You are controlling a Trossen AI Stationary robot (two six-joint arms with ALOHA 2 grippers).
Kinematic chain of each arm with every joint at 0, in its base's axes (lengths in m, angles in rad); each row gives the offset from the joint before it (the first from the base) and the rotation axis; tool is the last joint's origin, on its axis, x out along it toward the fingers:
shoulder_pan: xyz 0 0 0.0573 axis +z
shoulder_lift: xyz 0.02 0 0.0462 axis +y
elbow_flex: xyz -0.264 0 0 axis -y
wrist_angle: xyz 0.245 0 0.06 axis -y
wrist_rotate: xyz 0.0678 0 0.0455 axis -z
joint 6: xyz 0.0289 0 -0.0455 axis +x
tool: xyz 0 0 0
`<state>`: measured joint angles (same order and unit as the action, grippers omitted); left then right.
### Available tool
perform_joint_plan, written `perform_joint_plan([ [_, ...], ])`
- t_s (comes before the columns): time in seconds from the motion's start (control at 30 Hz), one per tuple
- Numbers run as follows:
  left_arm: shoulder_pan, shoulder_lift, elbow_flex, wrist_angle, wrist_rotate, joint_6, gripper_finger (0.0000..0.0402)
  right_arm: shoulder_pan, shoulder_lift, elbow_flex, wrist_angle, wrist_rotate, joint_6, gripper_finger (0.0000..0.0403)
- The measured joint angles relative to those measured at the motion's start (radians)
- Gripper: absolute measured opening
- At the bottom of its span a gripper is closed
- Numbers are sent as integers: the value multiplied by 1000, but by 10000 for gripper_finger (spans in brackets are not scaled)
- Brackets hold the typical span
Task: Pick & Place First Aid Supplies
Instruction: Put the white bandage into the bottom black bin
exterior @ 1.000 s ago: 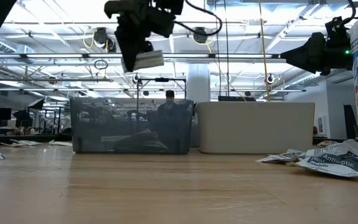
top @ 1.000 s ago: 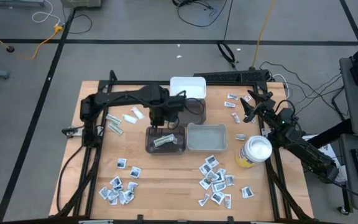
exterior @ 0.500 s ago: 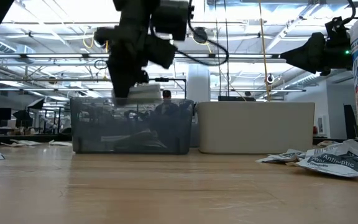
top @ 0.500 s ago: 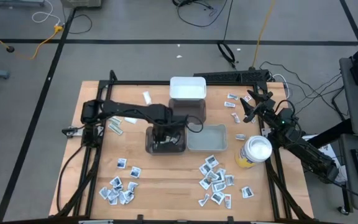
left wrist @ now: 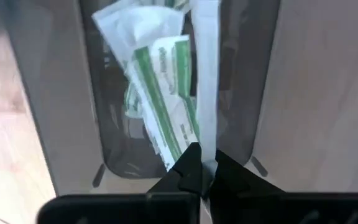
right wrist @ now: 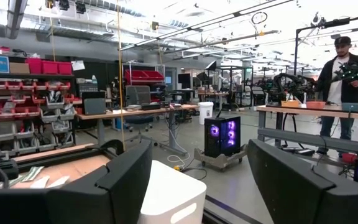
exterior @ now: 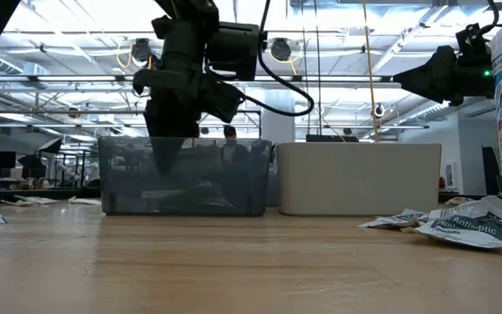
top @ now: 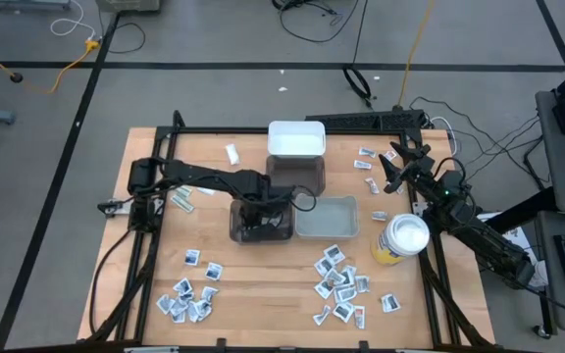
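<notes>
Left gripper (left wrist: 202, 167) pinching narrow white strip wrapper (left wrist: 206, 74) over dark bin (top: 261, 221); green-striped packets (left wrist: 166, 99) inside. Right gripper (top: 392, 169) spread.

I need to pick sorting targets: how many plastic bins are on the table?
4, none apparently hidden: a white bin at the far edge, a dark bin just in front of it, a smoky bin under the left gripper, and a clear bin to its right.

Fingers (right wrist: 129, 180) spread wide, white bin (right wrist: 169, 196) between.
</notes>
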<state>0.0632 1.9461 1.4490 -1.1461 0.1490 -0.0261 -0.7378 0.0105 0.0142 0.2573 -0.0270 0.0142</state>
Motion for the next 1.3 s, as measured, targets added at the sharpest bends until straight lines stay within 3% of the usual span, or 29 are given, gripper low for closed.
perform_joint_plan([
  [0.2, 4, 0, 0, -2, -15, -24, 75, 0, 0, 0, 0, 0, 0, 263],
  [0.5, 13, 0, 0, -11, -10, 3, 225, 0, 0, 0, 0, 0, 0, 263],
  [0.67, 15, -1, 0, -17, -10, 24, 276, 0, 0, 0, 0, 0, 0, 263],
  [1.0, 49, -87, 1, -45, -7, -2, 307, 0, 0, 0, 0, 0, 0, 263],
  [1.3, 167, -181, 2, -119, -6, -332, 291, 0, 0, 0, 0, 0, 0, 263],
])
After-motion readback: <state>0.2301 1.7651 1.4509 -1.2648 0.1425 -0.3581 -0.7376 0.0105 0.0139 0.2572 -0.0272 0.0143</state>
